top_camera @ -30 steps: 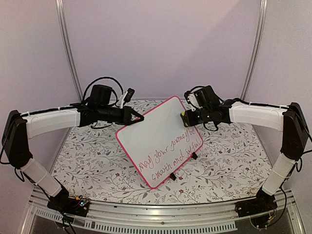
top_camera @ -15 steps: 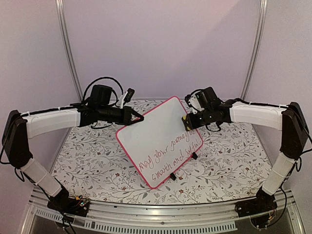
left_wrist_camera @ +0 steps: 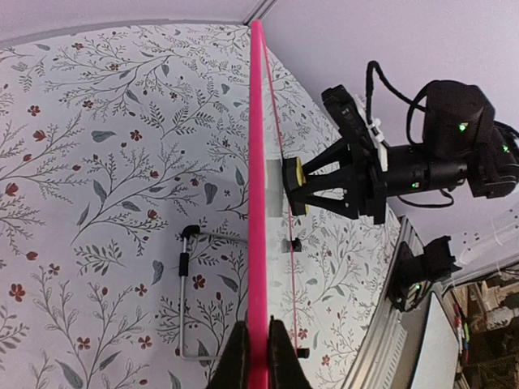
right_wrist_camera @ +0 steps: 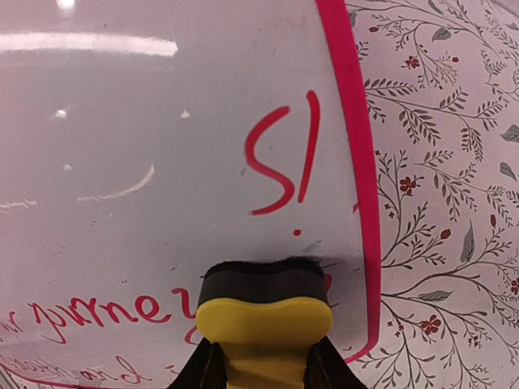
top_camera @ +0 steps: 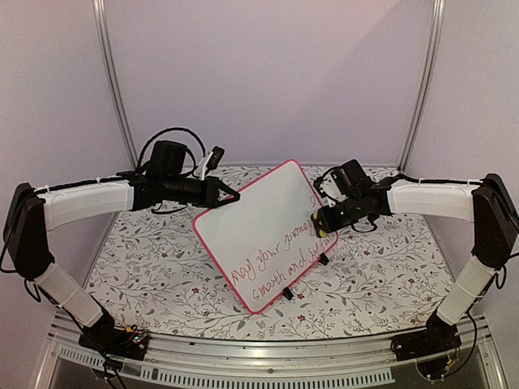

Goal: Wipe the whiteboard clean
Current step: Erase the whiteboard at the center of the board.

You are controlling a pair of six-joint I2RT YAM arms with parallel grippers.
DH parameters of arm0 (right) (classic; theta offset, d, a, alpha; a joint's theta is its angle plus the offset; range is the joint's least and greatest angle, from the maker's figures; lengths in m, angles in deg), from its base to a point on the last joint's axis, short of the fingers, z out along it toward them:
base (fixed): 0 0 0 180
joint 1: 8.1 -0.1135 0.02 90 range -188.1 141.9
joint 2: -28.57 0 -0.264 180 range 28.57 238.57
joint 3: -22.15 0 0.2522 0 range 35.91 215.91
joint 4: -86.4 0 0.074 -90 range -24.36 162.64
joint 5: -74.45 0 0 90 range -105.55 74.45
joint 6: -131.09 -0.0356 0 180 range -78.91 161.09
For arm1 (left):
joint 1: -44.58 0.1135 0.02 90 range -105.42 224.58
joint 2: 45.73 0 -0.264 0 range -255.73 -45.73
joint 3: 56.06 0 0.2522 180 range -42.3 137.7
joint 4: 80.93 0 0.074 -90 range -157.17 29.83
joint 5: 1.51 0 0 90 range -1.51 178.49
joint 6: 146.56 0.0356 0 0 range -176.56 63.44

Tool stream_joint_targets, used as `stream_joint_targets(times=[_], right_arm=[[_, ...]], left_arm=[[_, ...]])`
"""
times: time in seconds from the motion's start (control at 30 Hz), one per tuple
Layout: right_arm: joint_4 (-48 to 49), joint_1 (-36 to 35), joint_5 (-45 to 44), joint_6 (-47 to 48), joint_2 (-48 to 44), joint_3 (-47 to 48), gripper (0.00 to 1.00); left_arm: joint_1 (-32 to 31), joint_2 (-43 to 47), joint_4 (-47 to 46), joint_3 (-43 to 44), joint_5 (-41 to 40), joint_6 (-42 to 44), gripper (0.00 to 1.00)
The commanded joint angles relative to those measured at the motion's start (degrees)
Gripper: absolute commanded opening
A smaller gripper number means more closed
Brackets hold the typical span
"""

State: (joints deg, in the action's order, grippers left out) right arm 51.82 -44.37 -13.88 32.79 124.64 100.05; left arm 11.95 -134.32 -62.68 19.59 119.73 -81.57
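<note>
Whiteboard is up on edge over the flowered table, tipped like a diamond. We can't tell whether its low corner rests on the cloth. The left gripper has its fingers closed tight on the pink frame at the upper left edge, steadying it. Now the change: the right gripper, clamped shut on the yellow eraser, has slid down the board's right side from near the top corner a second ago and sits level with the first full line of red writing. From the right wrist we see the eraser's dark pad pressed flat on the white surface just inside the frame, with a red "S!" just beyond it and more words off to the left. So we judge the wiping is already under way: an upper line is gone except for its "S!", the two lines below still read clearly, and the strokes must carry across both lines.
</note>
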Motion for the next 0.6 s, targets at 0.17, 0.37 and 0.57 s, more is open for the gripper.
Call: stream_joint_targets(times=[0.17,0.37,0.57], right_arm=[[-5.2,2.1,0.7,0.8,3.8,13.7,0.30],[-7.0,2.3,0.7,1.8,6.3,18.6,0.30],[-7.1,2.4,1.2,1.1,5.6,14.4,0.30]], left_arm=[[-2.7,-2.4,3.0,-0.8,-1.0,5.6,0.00],[-2.6,-2.1,3.0,-0.8,-0.9,5.6,0.00],[-2.6,-1.9,3.1,-0.8,-0.8,5.6,0.00]])
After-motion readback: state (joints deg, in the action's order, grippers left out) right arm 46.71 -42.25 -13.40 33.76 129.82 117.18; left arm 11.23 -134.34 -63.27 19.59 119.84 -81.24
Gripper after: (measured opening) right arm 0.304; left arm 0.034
